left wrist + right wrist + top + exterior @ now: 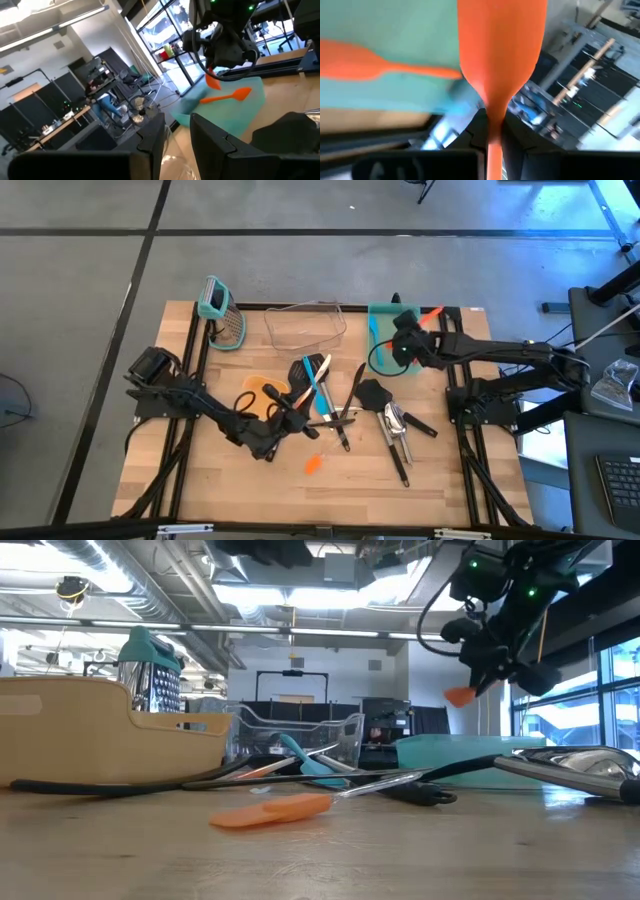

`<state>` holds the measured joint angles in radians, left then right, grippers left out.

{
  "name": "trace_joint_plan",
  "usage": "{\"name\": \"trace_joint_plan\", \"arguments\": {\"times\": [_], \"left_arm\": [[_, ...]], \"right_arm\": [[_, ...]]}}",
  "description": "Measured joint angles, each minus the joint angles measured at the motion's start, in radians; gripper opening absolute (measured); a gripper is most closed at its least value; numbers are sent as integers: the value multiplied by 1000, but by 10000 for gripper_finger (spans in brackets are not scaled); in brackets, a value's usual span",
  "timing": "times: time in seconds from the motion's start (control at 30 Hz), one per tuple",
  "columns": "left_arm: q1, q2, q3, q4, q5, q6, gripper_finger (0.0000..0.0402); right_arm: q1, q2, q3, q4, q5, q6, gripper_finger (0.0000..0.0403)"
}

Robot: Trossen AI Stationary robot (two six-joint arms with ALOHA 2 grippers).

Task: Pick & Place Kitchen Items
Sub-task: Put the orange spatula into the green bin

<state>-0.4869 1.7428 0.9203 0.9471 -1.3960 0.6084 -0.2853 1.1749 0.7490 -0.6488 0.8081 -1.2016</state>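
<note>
orange spatula (501, 65) pinched in right fingers (492, 132), handle end hidden; left fingers (172, 137) spread.

The orange spatula (500, 60) runs off the right wrist picture's edges, its blade tip and handle end unseen. In the low view, the utensil pile (330, 778) hides the teal tray's (450, 752) base. The thin metal pieces (395, 420) are too small to identify.

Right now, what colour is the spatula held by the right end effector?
Orange spatula, gripped in the right end effector; the right wrist view shows it best.
</note>
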Motion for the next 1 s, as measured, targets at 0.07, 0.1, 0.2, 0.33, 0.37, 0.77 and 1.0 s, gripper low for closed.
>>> {"name": "trace_joint_plan", "arguments": {"times": [0.07,0.1,0.2,0.33,0.37,0.77,1.0], "left_arm": [[1,0,0,-24,0,-29,88],[1,0,0,-32,0,-39,88],[1,0,0,-42,1,-54,88],[-3,0,0,-45,2,-56,88],[-4,0,0,-45,2,-56,88],[-9,1,0,-143,11,-162,88],[-9,1,0,-198,11,-204,88]], "right_arm": [[7,5,0,-14,41,-19,26],[9,6,0,-24,60,-27,26],[13,13,0,-65,90,-44,26],[13,33,0,-136,115,-45,26],[14,41,0,-137,113,-45,26],[71,194,0,-260,64,-75,26],[74,258,33,-268,-47,-36,26]]}}
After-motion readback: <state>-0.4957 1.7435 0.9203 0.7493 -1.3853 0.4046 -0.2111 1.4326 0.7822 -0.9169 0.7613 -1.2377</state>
